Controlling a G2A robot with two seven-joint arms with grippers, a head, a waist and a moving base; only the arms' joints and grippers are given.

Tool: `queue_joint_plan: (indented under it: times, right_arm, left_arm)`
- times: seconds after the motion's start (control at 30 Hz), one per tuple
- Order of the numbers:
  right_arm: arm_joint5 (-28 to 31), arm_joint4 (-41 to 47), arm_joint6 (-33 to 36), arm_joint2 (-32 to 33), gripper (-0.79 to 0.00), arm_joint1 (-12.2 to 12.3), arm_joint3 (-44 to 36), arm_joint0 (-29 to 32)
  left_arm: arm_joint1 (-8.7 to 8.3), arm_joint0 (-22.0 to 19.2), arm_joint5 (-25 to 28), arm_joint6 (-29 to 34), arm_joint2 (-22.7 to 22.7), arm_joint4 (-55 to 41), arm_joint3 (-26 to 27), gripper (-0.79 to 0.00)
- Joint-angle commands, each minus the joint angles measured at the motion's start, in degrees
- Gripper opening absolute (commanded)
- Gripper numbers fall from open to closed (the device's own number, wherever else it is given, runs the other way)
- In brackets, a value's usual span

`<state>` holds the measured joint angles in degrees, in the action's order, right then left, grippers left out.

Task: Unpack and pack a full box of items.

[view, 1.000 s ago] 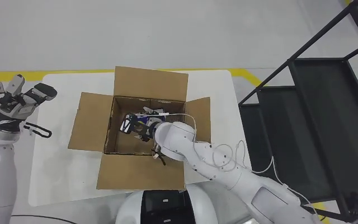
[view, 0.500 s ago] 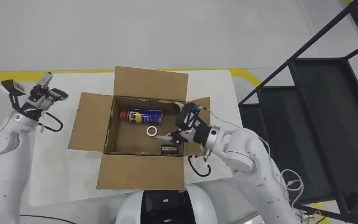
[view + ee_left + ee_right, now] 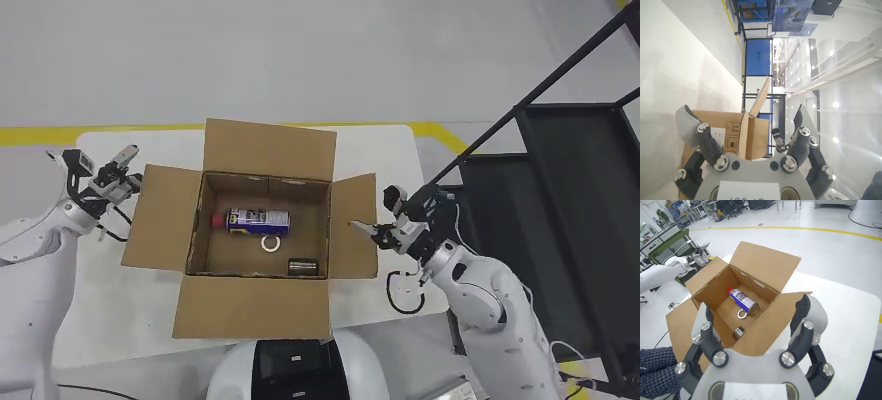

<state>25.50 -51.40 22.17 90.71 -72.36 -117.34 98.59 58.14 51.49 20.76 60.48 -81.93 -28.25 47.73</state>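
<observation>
Cardboard box [image 3: 270, 148] sits in the middle of the white table [image 3: 100, 290] with all four flaps folded outward. On its floor a blue spray can [image 3: 258, 220] lies on its side toward the far wall, red cap pointing left. A small metal ring [image 3: 270, 242] lies flat just beside the can on its near side. A short metal cylinder [image 3: 303, 266] rests against the near wall, toward the right.

The left gripper [image 3: 128, 168] hangs above the table just off the outer edge of the box's left flap and points toward the box. Its fingers [image 3: 685, 113] are spread wide with nothing between them, and they are clear of the cardboard.

The right gripper [image 3: 372, 230] is at the outer edge of the right flap, roughly level and pointing toward the box. Its fingers [image 3: 804, 306] are likewise spread wide and carry nothing. Whether a fingertip brushes the flap cannot be told.
</observation>
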Motion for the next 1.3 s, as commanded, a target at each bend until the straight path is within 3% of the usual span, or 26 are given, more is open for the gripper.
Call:
queue_joint_plan:
  times: [0.0,0.23,0.5,0.8,1.0,1.27]
  right_arm:
    - [0.20,1.86,-2.26,0.42,0.000,0.00,1.06,1.03]
    - [4.68,7.45,-4.35,0.33,0.000,0.29,5.76,2.51]
    - [12.67,12.73,-0.62,-6.38,0.000,0.49,11.29,-2.48]
    - [8.69,6.04,6.26,-17.77,0.000,-0.06,11.35,-12.38]
    - [3.63,2.19,10.22,-25.28,0.000,-0.90,16.73,-19.16]
    - [1.66,0.12,10.25,-28.08,0.000,-1.03,19.10,-21.12]
  left_arm:
    - [-0.18,-0.07,-0.16,3.84,-0.91,-2.84,0.68,0.000]
    - [-0.64,1.98,-1.80,13.23,-2.25,-8.50,8.30,0.000]
    - [-0.55,4.94,-5.44,14.70,-0.63,-9.51,18.39,0.000]
    - [-0.09,5.11,-6.11,13.55,4.11,-4.24,23.02,0.000]
    - [0.06,5.10,-5.63,12.39,6.48,-0.10,23.63,0.000]
    - [-0.12,5.17,-5.48,11.53,8.32,5.89,24.42,0.000]
